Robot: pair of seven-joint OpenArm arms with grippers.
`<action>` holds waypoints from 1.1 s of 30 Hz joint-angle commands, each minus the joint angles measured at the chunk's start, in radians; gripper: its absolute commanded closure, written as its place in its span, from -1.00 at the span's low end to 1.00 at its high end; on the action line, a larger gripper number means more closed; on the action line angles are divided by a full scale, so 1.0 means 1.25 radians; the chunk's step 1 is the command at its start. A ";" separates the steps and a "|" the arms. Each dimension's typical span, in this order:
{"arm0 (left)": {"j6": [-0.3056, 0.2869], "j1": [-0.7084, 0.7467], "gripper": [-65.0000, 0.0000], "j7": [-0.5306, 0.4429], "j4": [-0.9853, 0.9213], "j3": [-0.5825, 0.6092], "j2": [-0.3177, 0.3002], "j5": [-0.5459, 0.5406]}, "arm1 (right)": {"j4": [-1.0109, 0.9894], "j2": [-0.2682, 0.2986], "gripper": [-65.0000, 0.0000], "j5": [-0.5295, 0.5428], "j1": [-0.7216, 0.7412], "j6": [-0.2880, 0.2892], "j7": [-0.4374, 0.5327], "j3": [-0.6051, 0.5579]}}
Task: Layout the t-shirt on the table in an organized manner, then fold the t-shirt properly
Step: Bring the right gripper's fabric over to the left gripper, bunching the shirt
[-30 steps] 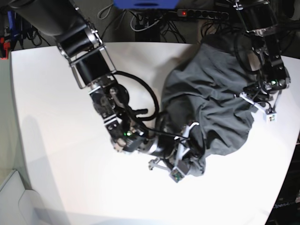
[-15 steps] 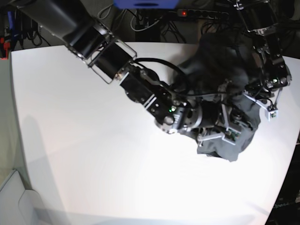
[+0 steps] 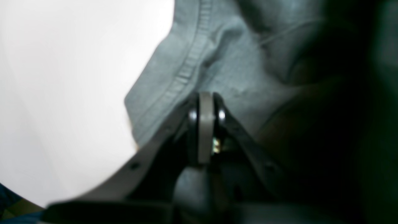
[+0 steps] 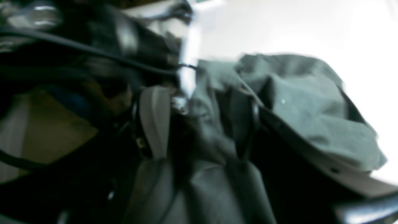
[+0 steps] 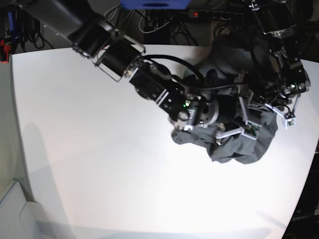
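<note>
The dark grey t-shirt (image 5: 244,149) lies bunched in a heap at the right side of the white table (image 5: 99,149). My right gripper (image 5: 234,130) reaches in from the upper left and is held well above the table, over the heap. In the right wrist view the right gripper (image 4: 199,124) is open, and loose folds of the t-shirt (image 4: 311,109) lie between its spread fingers. My left gripper (image 5: 281,113) hangs at the heap's right edge. Seen from the left wrist, the left gripper (image 3: 205,99) is shut on the t-shirt (image 3: 236,62) beside a stitched hem.
The table's right edge runs close past the heap. A power strip (image 5: 214,15) and cables lie behind the far edge, next to a blue object (image 5: 154,4). A pale bin (image 5: 15,209) stands at the lower left. Bare white tabletop (image 3: 62,77) fills the left.
My right arm swept from the front middle to the right, pushing the spread shirt into a tighter heap, and its jaws have opened. The left gripper has barely moved and stays shut.
</note>
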 commanded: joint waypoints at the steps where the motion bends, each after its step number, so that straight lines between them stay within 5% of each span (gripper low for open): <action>1: 0.001 -0.011 0.99 -0.012 0.011 -0.002 -0.011 0.002 | 0.044 -0.017 -0.01 0.015 0.012 0.006 0.026 0.002; 7: 0.001 -0.008 0.99 -0.012 0.011 -0.002 -0.013 0.002 | 0.076 -0.017 -0.01 0.014 0.029 0.006 0.025 0.010; 18: 0.001 -0.002 0.99 -0.041 0.011 -0.002 -0.010 0.004 | -0.268 -0.021 -0.02 0.015 0.165 0.006 0.066 0.126; 33: 0.001 -0.003 0.99 -0.043 0.011 -0.002 -0.008 0.004 | -0.386 -0.021 -0.12 0.017 0.191 0.006 0.119 0.169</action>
